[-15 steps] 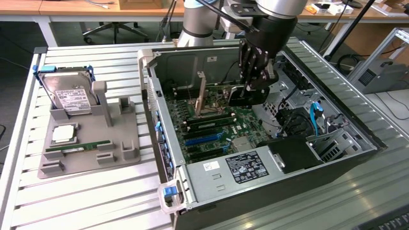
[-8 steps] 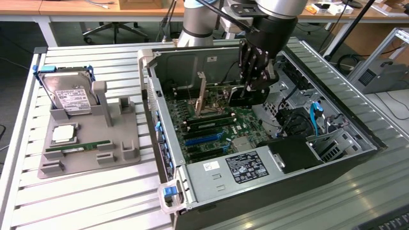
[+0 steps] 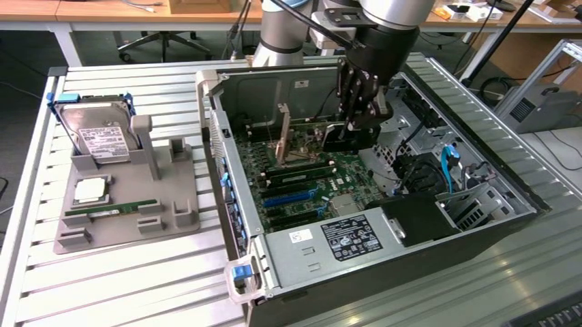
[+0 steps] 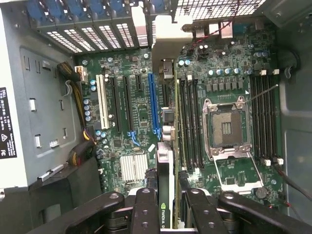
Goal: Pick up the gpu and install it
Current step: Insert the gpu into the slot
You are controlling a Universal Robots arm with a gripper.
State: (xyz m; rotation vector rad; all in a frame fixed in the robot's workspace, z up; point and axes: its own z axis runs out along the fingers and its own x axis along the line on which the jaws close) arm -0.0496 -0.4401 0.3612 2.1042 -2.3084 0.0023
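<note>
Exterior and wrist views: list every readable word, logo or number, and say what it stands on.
"NVIDIA", as far as it reads, beside a green logo: on the edge of the gpu.
Too small to read: the print on the power supply label.
Too small to read: the print on the hard drive label.

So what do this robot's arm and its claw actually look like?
The arm is a smooth silver-grey tube with darker bands at the joints, and a black cable runs alongside it. Its gripper is black metal, with jointed, bar-like fingers pinned by round pivots.
</note>
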